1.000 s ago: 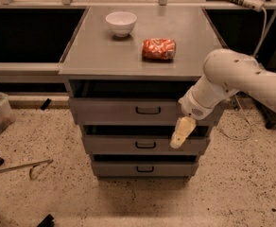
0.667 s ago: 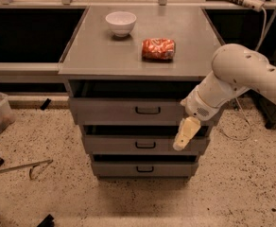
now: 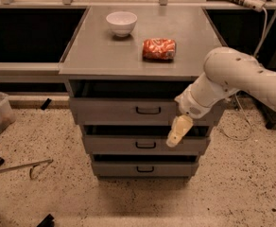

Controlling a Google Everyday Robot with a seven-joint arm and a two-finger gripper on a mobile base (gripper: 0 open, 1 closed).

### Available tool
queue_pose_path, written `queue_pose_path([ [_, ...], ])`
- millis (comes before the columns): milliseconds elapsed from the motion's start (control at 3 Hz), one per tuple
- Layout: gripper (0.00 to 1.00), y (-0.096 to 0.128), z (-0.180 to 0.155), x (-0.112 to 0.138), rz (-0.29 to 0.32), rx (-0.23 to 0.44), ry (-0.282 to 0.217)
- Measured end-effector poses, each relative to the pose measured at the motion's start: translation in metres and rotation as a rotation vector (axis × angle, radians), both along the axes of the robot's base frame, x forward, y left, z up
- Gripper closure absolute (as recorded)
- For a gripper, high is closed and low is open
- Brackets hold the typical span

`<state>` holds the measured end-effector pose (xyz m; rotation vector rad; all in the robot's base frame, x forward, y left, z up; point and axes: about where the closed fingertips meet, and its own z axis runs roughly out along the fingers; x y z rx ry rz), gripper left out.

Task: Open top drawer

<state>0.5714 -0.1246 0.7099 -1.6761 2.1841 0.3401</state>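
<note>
Pincer (image 3: 173,139): cream-coloured, at the end of the white arm (image 3: 232,77), pointing down and left in front of the cabinet, right of centre.
Pincer state: cannot tell whether spread or pressed together; nothing shows in it.
Top drawer (image 3: 114,111): shut, directly under the surface (image 3: 100,56).
Handle (image 3: 148,110): small black loop at the drawer's centre, left of and slightly above the pincer, apart from it.
On the surface: white bowl (image 3: 121,22) and red packet (image 3: 159,49).
Step in hand: approach, by my reading; the handle is not yet reached.
Next move calls for: shifting left and up to handle height, lining up with the loop, gripping it, then pulling straight out.
</note>
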Motion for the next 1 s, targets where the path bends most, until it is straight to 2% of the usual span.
queue_pose_path([
  [333,0.00,0.011,-0.018,0.025,-0.006,0.011,-0.063],
  [667,0.00,0.016,-0.034,0.045,-0.018,0.007,-0.099],
  [1000,0.00,0.016,-0.033,0.046,-0.018,0.007,-0.102],
])
